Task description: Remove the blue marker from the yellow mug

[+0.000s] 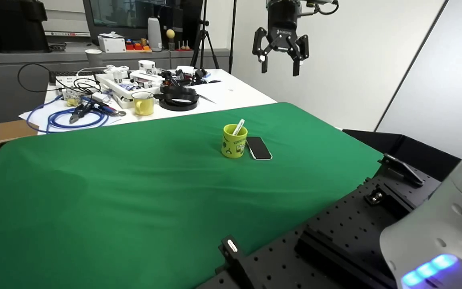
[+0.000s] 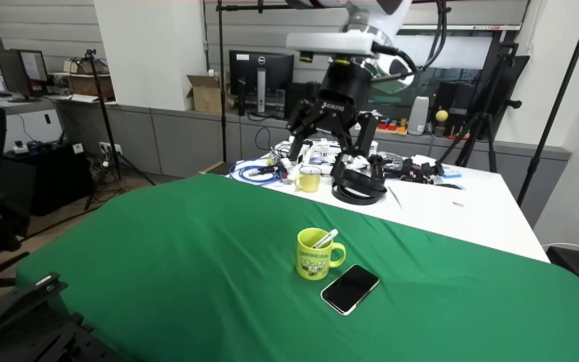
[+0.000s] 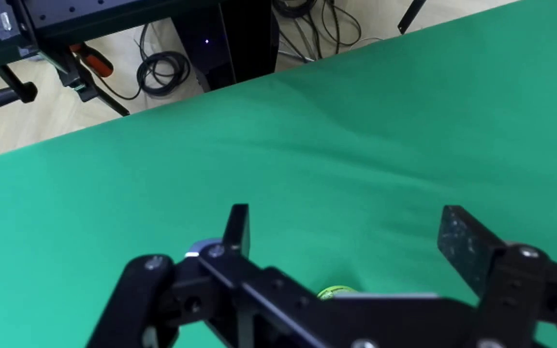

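Take the marker (image 2: 325,239) by its exposed end

It leans inside the yellow mug (image 2: 313,259), its top jutting past the rim; the part you can see looks white; the rest is hidden; your end effector (image 1: 280,70) hangs well above the worktop (image 1: 134,180), jaws wide apart and nothing between them; you'll probably meet a light, rigid, smooth plastic barrel, hard to crush but apt to slip or twist; close on the bare length above the rim without great force, then draw along its lean; the mug could drag or tip if the barrel catches.
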Motion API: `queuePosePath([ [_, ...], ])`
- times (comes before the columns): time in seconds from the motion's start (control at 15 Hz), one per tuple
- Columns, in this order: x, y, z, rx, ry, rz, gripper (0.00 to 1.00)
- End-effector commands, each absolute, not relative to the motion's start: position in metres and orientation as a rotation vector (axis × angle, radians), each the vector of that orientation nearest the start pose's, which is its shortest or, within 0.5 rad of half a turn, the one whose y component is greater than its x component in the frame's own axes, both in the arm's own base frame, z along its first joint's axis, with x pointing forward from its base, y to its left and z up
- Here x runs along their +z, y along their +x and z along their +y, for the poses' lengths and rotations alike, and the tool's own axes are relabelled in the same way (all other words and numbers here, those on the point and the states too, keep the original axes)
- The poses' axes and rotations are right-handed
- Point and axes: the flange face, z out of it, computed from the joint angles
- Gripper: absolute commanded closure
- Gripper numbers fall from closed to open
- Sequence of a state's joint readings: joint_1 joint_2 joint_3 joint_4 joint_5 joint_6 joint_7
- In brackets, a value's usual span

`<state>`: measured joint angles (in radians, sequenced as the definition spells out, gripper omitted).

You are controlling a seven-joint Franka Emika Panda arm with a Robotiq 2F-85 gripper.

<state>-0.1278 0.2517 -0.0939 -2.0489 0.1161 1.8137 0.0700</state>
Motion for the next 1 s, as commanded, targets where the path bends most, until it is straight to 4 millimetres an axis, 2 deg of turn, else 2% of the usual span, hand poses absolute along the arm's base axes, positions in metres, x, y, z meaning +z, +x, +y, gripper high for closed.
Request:
queuePosePath([
  [0.0, 0.281, 0.525, -0.114, 0.735, -2.882, 0.532, 0.0],
  [0.13, 0.275, 0.532, -0.117, 0.753, -2.873, 0.54, 0.0],
  [0.4, 0.281, 0.534, -0.115, 0.75, -2.868, 0.535, 0.0],
  [0.53, 0.289, 0.563, -0.124, 0.699, -2.857, 0.581, 0.0],
  [0.6, 0.294, 0.584, -0.132, 0.665, -2.829, 0.629, 0.0],
  [0.93, 0.315, 0.644, -0.157, 0.5, -2.715, 0.774, 0.0],
])
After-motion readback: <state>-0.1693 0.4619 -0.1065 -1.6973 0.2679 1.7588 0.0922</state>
